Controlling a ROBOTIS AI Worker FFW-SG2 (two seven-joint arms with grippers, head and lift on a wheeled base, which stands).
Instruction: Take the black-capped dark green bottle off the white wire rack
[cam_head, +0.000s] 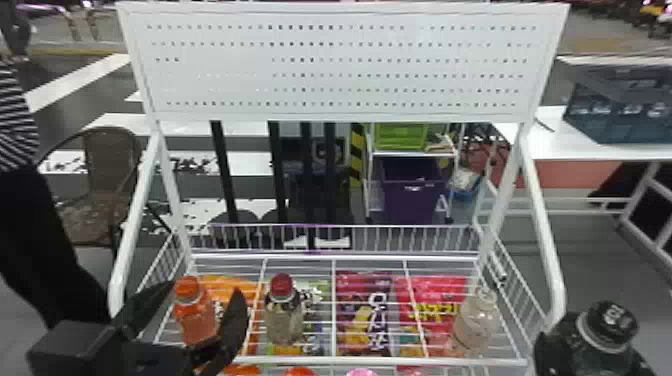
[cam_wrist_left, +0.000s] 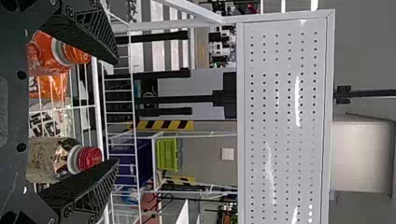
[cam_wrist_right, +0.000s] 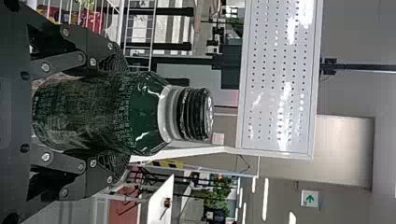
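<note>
Black-capped dark green bottle (cam_wrist_right: 88, 112): the bottle is being held upright in the right gripper (cam_head: 592, 360), whose jaws are clasping its body from two opposite sides, below the pale neck ring. In the head view the bottle is standing clear of the white wire rack (cam_head: 380, 360), just outside the rack's near right corner, with its black cap (cam_head: 611, 320) facing up.

Left gripper (cam_head: 206, 291): its jaws are spreading well apart with nothing between their pads, and are pointing forward over the near left corner of the rack. In the head view they are appearing one to each side of an orange-capped bottle of orange drink (cam_head: 196, 320).

Rack contents: a red-capped bottle (cam_head: 284, 320) is standing to the right of the orange drink, and a clear bottle (cam_head: 475, 322) is standing close to the right edge. Beneath the wires, an orange packet (cam_head: 227, 287), a purple packet (cam_head: 362, 300) and a red packet (cam_head: 435, 295) are lying from left to right.

Surroundings: a white perforated panel (cam_head: 335, 60) is rising above the far edge of the rack. Beyond its right side, a dark blue crate (cam_head: 620, 115) is resting on a white bench (cam_head: 545, 142).
</note>
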